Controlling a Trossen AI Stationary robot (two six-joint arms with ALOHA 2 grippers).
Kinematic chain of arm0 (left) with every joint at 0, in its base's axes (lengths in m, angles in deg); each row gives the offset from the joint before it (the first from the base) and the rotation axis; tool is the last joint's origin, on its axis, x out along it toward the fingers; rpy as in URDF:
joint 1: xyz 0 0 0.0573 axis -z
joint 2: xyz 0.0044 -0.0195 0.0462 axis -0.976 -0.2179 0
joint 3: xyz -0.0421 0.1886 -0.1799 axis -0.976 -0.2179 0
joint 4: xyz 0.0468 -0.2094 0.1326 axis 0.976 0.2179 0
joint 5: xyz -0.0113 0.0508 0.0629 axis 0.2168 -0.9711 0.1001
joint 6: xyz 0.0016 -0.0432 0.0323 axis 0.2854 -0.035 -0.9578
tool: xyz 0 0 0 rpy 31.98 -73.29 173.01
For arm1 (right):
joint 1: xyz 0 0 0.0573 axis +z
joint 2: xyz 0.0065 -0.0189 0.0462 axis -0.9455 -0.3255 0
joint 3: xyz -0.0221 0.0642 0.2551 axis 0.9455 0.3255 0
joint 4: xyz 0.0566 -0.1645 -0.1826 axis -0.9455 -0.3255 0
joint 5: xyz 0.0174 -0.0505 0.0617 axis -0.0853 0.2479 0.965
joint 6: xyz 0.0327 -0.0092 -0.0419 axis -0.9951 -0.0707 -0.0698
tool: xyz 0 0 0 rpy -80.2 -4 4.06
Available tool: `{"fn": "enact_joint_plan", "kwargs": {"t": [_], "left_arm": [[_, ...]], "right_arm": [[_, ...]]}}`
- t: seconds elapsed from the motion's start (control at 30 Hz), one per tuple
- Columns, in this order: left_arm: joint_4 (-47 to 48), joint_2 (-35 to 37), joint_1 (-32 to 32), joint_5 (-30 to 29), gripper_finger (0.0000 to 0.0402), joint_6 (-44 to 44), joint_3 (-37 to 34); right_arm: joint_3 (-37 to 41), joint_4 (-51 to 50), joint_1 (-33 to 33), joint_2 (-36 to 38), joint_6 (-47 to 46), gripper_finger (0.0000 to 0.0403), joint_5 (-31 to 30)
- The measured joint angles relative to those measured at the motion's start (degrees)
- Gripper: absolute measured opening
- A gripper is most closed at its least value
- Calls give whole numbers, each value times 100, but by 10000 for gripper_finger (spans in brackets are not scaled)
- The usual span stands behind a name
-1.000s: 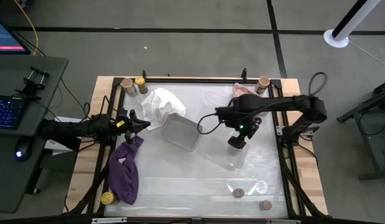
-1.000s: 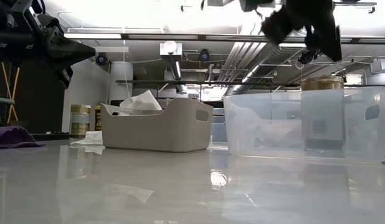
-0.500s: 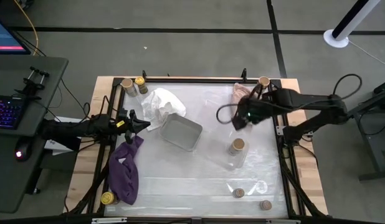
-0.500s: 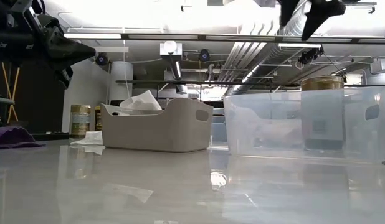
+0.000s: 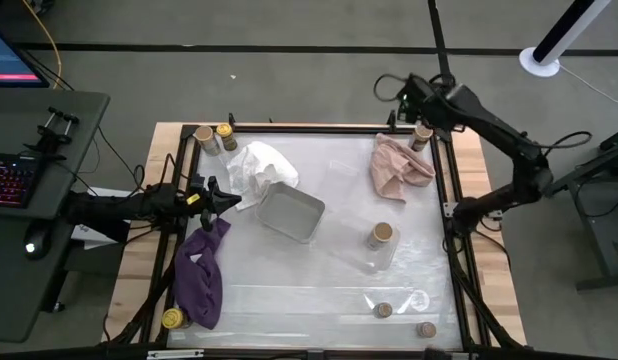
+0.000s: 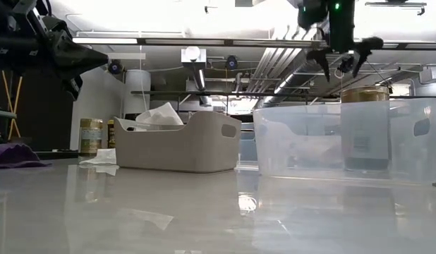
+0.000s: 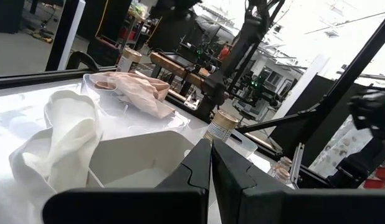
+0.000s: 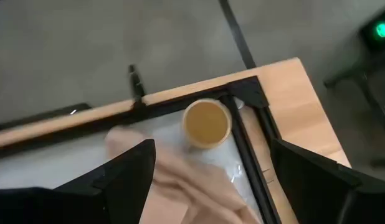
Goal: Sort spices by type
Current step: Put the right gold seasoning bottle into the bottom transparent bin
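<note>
- We hold the right tool (image 8: 208,171) spread wide above the tan-topped jar (image 8: 207,123) at the worktop (image 5: 339,290) corner.
- We descend centred, clearing the pink cloth (image 8: 180,193) beside it.
- The left tool (image 7: 210,163), pressed closed, waits.

No readable text, brand, number or sign in any view. Jar (image 6: 364,127) label in clear bin (image 6: 415,144): dark patch, illegible. Jar (image 7: 220,126) label in left wrist view: print too small to read.

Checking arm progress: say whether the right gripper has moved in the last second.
Yes. The right gripper went from above the clear bin to the far right corner, over the tan-topped jar.
</note>
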Motion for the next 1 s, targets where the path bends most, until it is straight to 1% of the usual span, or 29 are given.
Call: {"fn": "enact_joint_plan", "kwargs": {"t": [0.1,0.27,0.37,0.53,0.73,0.87,1.0], "left_arm": [[0,0,0,0,3,0,0],[2,0,0,0,3,0,0],[2,0,-2,0,3,0,0],[1,0,-1,0,3,0,0],[-1,0,0,2,3,0,0],[-1,0,-1,0,3,0,0],[-1,0,-2,0,3,0,0]], "right_arm": [[0,191,-481,-286,169,314,341],[2,558,-976,-895,629,314,934],[2,650,-1190,-1302,844,314,1121],[4,651,-1470,-1814,898,314,1280],[4,822,-1665,-1917,1243,314,1180],[2,914,-1817,-1905,1581,314,1415],[2,923,-1802,-1905,1651,314,1520]]}}
